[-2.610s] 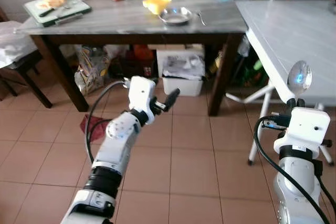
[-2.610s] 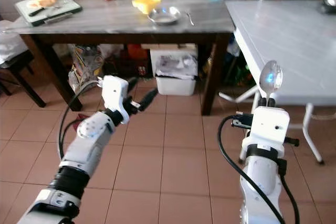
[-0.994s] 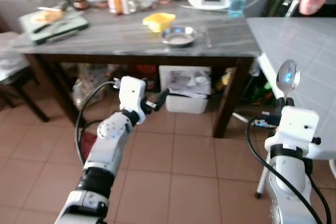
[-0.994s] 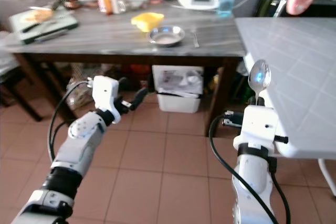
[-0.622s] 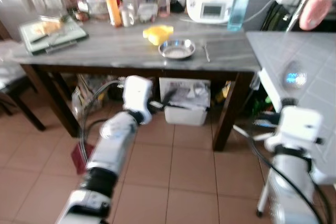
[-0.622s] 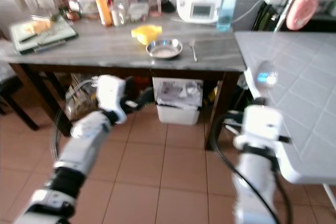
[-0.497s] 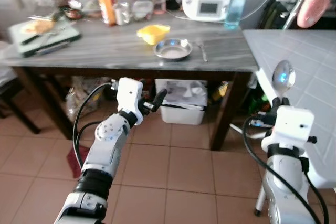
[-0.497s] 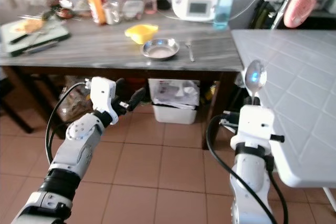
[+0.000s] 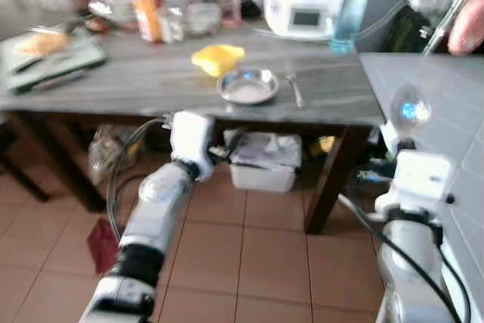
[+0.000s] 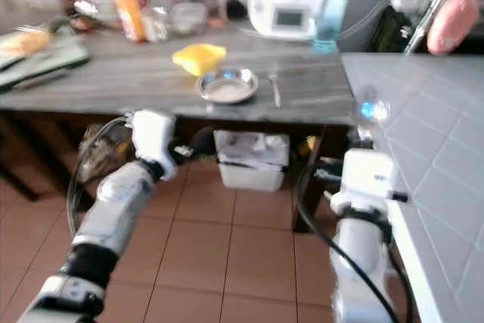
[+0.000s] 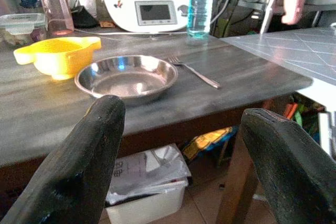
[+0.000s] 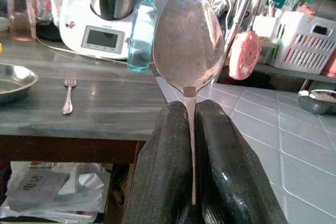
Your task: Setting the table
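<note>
One bowl [image 9: 247,87] and one fork [image 9: 296,91] sit on the dark bench [image 9: 136,81] at 12 o'clock, while the right claw [image 12: 190,145] pinches one spoon [image 12: 188,38] upright and the left claw [image 11: 178,145] points forward, wide open and empty.

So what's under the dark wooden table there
Under the dark wooden table a white bin holding crumpled plastic stands on the tiled floor, with bags beside it. The left pincer partly covers that space; farther back is shadowed.
</note>
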### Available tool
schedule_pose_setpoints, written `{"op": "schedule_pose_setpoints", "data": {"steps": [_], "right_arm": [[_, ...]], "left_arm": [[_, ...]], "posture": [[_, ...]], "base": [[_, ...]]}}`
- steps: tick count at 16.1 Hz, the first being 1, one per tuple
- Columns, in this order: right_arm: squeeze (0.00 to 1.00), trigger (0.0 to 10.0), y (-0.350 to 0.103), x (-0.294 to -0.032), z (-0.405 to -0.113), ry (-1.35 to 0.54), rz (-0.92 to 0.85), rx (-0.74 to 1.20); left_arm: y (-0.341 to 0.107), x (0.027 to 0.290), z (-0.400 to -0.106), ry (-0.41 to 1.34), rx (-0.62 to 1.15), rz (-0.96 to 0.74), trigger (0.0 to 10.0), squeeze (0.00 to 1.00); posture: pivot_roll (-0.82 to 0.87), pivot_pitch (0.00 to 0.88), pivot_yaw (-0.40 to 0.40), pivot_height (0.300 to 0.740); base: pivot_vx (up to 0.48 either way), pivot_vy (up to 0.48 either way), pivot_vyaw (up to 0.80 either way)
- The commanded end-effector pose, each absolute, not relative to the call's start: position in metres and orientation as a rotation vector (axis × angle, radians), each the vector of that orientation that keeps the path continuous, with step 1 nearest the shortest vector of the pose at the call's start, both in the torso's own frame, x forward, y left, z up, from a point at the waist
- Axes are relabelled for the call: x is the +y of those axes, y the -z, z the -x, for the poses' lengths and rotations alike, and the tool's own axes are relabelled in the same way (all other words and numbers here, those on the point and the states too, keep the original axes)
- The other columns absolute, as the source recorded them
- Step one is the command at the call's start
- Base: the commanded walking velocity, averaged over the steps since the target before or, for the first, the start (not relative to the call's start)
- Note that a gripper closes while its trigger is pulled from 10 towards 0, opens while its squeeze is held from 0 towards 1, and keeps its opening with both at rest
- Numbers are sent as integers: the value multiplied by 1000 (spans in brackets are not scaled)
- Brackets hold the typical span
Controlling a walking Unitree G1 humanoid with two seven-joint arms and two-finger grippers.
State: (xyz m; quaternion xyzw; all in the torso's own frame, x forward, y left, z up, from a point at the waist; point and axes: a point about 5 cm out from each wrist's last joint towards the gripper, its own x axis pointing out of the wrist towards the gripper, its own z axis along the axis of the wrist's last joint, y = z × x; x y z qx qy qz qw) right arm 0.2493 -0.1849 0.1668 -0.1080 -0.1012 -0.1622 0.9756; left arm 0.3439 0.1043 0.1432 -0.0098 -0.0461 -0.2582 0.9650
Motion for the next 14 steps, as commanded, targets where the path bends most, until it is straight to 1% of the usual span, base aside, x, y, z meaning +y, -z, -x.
{"op": "schedule_pose_setpoints", "data": {"steps": [1, 7, 14], "right_arm": [[0, 10000, -168, -192, -247, 348, 228, -207], [0, 10000, -165, -190, -246, 343, 224, -190], [0, 10000, -161, -189, -244, 333, 217, -172]], "left_arm": [[-148, 94, -344, 547, -109, 17, 10000, 0], [-148, 94, -344, 551, -107, 12, 10000, 0], [-146, 92, -344, 554, -99, 6, 10000, 0]], "posture": [[48, 69, 32, 740], [46, 67, 30, 740], [39, 65, 30, 740]], "base": [[428, 0, 0], [454, 0, 0], [403, 0, 0]]}}
